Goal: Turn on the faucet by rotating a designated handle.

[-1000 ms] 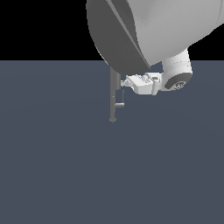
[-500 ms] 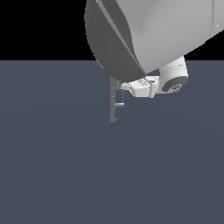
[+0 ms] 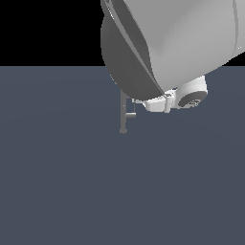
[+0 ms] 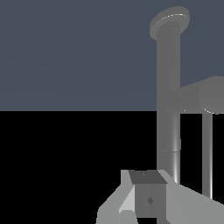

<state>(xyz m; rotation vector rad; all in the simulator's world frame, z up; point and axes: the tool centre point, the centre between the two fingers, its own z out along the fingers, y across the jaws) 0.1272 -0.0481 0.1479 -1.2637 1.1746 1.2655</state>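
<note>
Exterior view: distant, looking down over dark floor (image 3: 72,191), arm (image 3: 172,43) filling upper right of frame. Wrist view: close, level with faucet (image 4: 168,87). Shared: faucet (image 3: 124,115) and its handle (image 3: 130,115).

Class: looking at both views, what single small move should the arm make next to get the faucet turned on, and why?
Probably ease the tool down toward the handle. The exterior view shows it beside the faucet but above the stub, with no contact visible. Whether its jaws are open cannot be told.

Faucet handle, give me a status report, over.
Gripper beside faucet, above handle; jaw state unreadable. No visible contact with handle. Arm's big link hides faucet top in the exterior view. Nothing else in the way.
</note>
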